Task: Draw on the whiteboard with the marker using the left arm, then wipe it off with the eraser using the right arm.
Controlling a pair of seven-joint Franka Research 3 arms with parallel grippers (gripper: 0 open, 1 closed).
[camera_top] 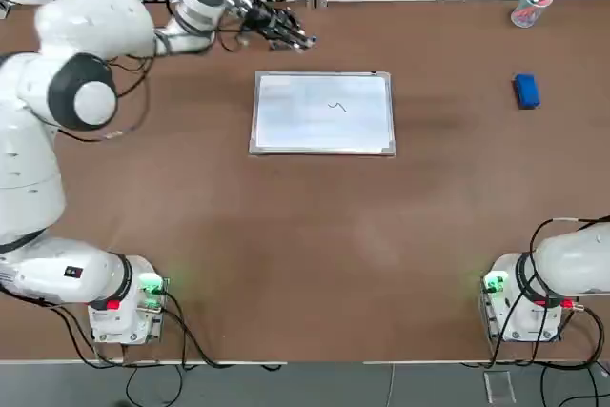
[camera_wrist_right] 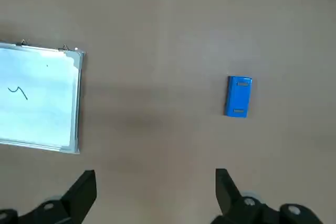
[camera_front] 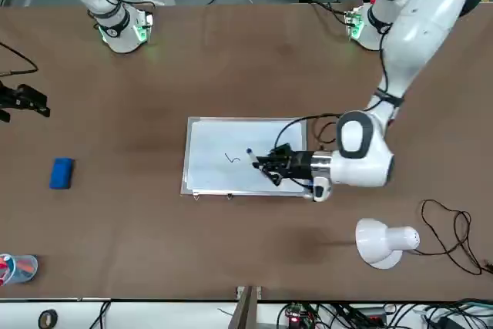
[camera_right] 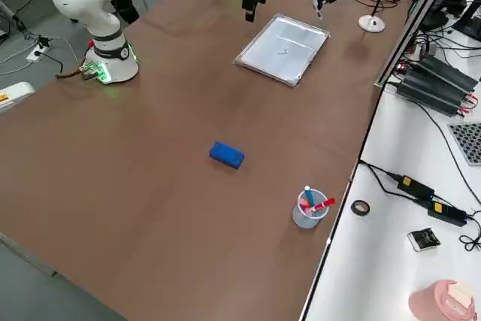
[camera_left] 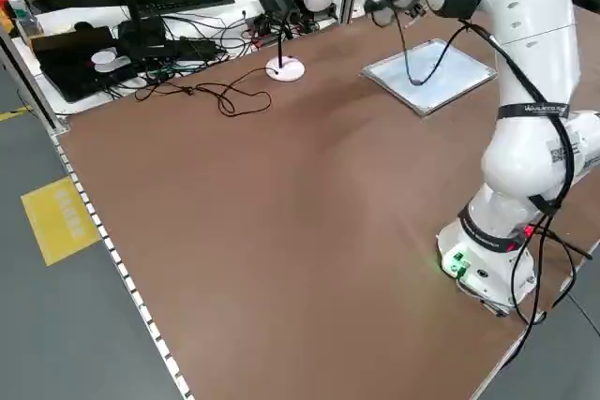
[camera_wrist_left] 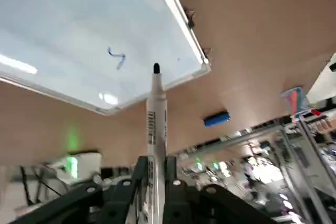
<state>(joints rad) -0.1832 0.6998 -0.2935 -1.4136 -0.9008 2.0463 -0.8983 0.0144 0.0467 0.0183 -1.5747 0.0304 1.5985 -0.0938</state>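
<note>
Left gripper (camera_wrist_left: 152, 174) clamped on marker (camera_wrist_left: 156, 114), above squiggled whiteboard (camera_top: 322, 112); right gripper (camera_wrist_right: 155, 192) open, eraser (camera_wrist_right: 239, 96) apart

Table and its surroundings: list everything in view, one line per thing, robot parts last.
whiteboard: one, white with silver frame, mid-table, small squiggle on it
marker: one, white with dark tip, held off the board
eraser: one, blue, on the table right of the board
cup of pens: one, clear, far right corner
desk lamp: one, white, far edge
left end effector: one, black, shut on the marker
right end effector: one, black, open, above bare table
</note>
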